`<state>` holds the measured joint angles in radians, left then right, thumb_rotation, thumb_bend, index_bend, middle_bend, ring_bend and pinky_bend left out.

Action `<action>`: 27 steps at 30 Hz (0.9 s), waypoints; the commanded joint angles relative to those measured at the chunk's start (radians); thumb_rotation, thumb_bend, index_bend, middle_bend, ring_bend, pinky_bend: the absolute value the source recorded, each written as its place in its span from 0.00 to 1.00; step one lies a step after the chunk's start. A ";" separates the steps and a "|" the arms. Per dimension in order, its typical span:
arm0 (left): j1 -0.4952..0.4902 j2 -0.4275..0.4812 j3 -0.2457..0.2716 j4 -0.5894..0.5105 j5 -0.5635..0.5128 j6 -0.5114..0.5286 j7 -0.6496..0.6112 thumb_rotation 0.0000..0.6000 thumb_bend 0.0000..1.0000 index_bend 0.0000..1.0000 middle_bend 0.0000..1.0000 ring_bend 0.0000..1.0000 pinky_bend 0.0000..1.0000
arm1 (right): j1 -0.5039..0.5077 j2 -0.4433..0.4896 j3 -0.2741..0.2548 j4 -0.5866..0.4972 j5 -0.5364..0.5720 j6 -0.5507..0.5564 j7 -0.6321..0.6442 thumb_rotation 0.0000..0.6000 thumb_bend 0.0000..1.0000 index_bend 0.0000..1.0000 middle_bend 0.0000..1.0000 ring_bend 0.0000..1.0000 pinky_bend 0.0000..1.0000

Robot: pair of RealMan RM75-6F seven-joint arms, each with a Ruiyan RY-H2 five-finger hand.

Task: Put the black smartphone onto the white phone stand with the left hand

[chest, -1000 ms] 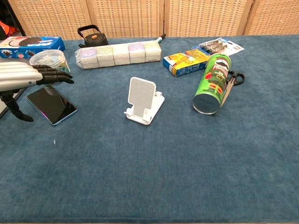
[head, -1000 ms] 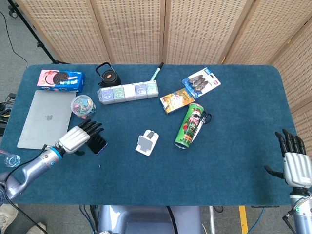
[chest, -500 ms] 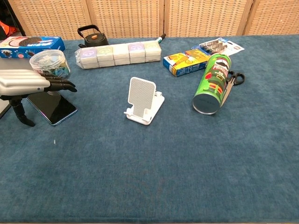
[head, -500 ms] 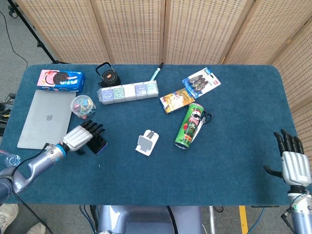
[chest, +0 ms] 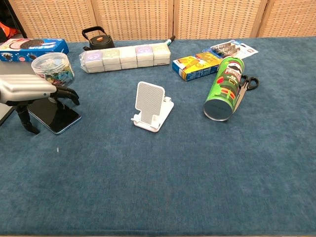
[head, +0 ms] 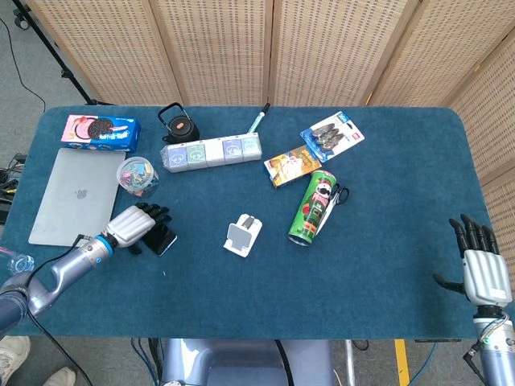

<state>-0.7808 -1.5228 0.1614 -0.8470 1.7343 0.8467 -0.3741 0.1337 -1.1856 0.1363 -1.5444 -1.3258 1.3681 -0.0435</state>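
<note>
While the black smartphone lies flat on the tabletop, left hand arches over it, fingers curled down, grip unclear.

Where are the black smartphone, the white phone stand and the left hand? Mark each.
black smartphone (chest: 58,118), chest view, bare screen near its right corner.
white phone stand (chest: 149,101), chest view, perforated backrest.
left hand (head: 133,226), head view, silver back of hand.

On the blue table a green chip can lies on its side, scissors just beside it. Along the back edge sit a black kettle, a row of small boxes, a cookie pack, a silver laptop and a jar of clips.
</note>
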 commanded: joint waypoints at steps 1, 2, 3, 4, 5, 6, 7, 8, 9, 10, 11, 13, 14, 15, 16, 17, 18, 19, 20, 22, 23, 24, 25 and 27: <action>0.011 -0.009 -0.002 0.008 -0.006 0.023 0.007 1.00 0.13 0.44 0.35 0.26 0.34 | -0.001 0.001 0.000 -0.002 -0.002 0.003 0.002 1.00 0.00 0.00 0.00 0.00 0.00; 0.016 -0.012 -0.003 0.013 -0.007 0.034 0.009 1.00 0.13 0.47 0.38 0.28 0.36 | -0.001 0.001 0.000 -0.002 -0.003 0.004 0.003 1.00 0.00 0.00 0.00 0.00 0.00; 0.018 -0.013 -0.003 0.016 -0.008 0.041 0.009 1.00 0.14 0.50 0.40 0.30 0.38 | -0.001 0.001 0.000 -0.002 -0.003 0.004 0.004 1.00 0.00 0.00 0.00 0.00 0.00; 0.022 -0.015 -0.005 0.019 -0.008 0.054 0.008 1.00 0.14 0.51 0.41 0.30 0.39 | -0.001 0.002 0.000 -0.003 -0.004 0.005 0.006 1.00 0.00 0.00 0.00 0.00 0.00; 0.024 -0.015 -0.005 0.021 -0.008 0.063 0.007 1.00 0.14 0.52 0.41 0.31 0.41 | -0.001 0.002 0.000 -0.003 -0.004 0.006 0.007 1.00 0.00 0.00 0.00 0.00 0.00; 0.027 -0.013 -0.007 0.022 -0.008 0.076 0.005 1.00 0.14 0.52 0.41 0.31 0.41 | -0.002 0.003 0.000 -0.004 -0.005 0.006 0.007 1.00 0.00 0.00 0.00 0.00 0.00; 0.029 -0.011 -0.009 0.021 -0.007 0.091 0.005 1.00 0.14 0.52 0.41 0.31 0.42 | -0.002 0.004 -0.001 -0.005 -0.005 0.006 0.008 1.00 0.00 0.00 0.00 0.00 0.00; 0.030 -0.008 -0.012 0.020 -0.005 0.108 0.007 1.00 0.14 0.52 0.41 0.31 0.42 | -0.002 0.004 -0.001 -0.006 -0.006 0.006 0.009 1.00 0.00 0.00 0.00 0.00 0.00; 0.032 -0.005 -0.014 0.019 -0.004 0.120 0.010 1.00 0.14 0.52 0.41 0.31 0.42 | -0.002 0.005 -0.001 -0.007 -0.006 0.006 0.009 1.00 0.00 0.00 0.00 0.00 0.00; 0.033 -0.001 -0.017 0.016 -0.003 0.136 0.015 1.00 0.14 0.52 0.41 0.31 0.42 | -0.002 0.006 -0.001 -0.008 -0.007 0.006 0.011 1.00 0.00 0.00 0.00 0.00 0.00; 0.034 0.005 -0.020 0.009 -0.002 0.150 0.020 1.00 0.14 0.52 0.41 0.31 0.42 | -0.002 0.007 -0.001 -0.010 -0.007 0.007 0.012 1.00 0.00 0.00 0.00 0.00 0.00; 0.033 0.018 -0.026 -0.009 -0.002 0.169 0.026 1.00 0.14 0.52 0.41 0.31 0.42 | -0.002 0.009 0.000 -0.011 -0.008 0.008 0.015 1.00 0.00 0.00 0.00 0.00 0.00; 0.033 0.024 -0.028 -0.018 -0.003 0.175 0.029 1.00 0.14 0.52 0.41 0.31 0.42 | -0.002 0.010 0.000 -0.012 -0.008 0.009 0.015 1.00 0.00 0.00 0.00 0.00 0.00; 0.031 0.038 -0.032 -0.040 -0.002 0.186 0.038 1.00 0.14 0.52 0.41 0.31 0.42 | -0.003 0.012 0.000 -0.014 -0.009 0.011 0.019 1.00 0.00 0.00 0.00 0.00 0.00; 0.030 0.050 -0.037 -0.058 -0.001 0.199 0.050 1.00 0.14 0.52 0.41 0.31 0.42 | -0.004 0.014 0.001 -0.016 -0.010 0.013 0.022 1.00 0.00 0.00 0.00 0.00 0.00; 0.030 0.062 -0.042 -0.079 -0.001 0.213 0.061 1.00 0.14 0.52 0.41 0.31 0.42 | -0.005 0.017 0.001 -0.017 -0.010 0.013 0.026 1.00 0.00 0.00 0.00 0.00 0.00; 0.030 0.073 -0.047 -0.100 -0.002 0.224 0.071 1.00 0.14 0.52 0.41 0.31 0.42 | -0.005 0.018 0.001 -0.019 -0.011 0.014 0.028 1.00 0.00 0.00 0.00 0.00 0.00; 0.031 0.085 -0.057 -0.122 -0.002 0.245 0.082 1.00 0.14 0.52 0.41 0.31 0.42 | -0.006 0.020 0.002 -0.020 -0.010 0.014 0.031 1.00 0.00 0.00 0.00 0.00 0.00; 0.032 0.103 -0.074 -0.151 0.001 0.287 0.100 1.00 0.14 0.52 0.41 0.31 0.42 | -0.007 0.023 0.002 -0.022 -0.010 0.015 0.038 1.00 0.00 0.00 0.00 0.00 0.00; 0.034 0.124 -0.090 -0.183 0.007 0.328 0.135 1.00 0.14 0.52 0.41 0.31 0.42 | -0.008 0.027 0.002 -0.024 -0.012 0.016 0.044 1.00 0.00 0.00 0.00 0.00 0.00; 0.035 0.134 -0.104 -0.191 0.023 0.374 0.188 1.00 0.14 0.52 0.41 0.31 0.42 | -0.009 0.029 0.003 -0.025 -0.013 0.018 0.048 1.00 0.00 0.00 0.00 0.00 0.00; 0.035 0.136 -0.111 -0.189 0.035 0.403 0.220 1.00 0.14 0.52 0.41 0.31 0.42 | -0.009 0.030 0.003 -0.025 -0.014 0.018 0.049 1.00 0.00 0.00 0.00 0.00 0.00; 0.030 0.137 -0.129 -0.180 0.085 0.495 0.289 1.00 0.14 0.52 0.41 0.31 0.42 | -0.010 0.032 0.003 -0.027 -0.015 0.020 0.053 1.00 0.00 0.00 0.00 0.00 0.00; 0.026 0.121 -0.137 -0.138 0.166 0.626 0.352 1.00 0.13 0.52 0.41 0.31 0.42 | -0.011 0.037 0.003 -0.031 -0.016 0.022 0.059 1.00 0.00 0.00 0.00 0.00 0.00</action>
<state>-0.7491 -1.4106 0.0655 -1.0148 1.7818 1.2659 -0.1596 0.1230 -1.1501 0.1395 -1.5744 -1.3415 1.3894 0.0145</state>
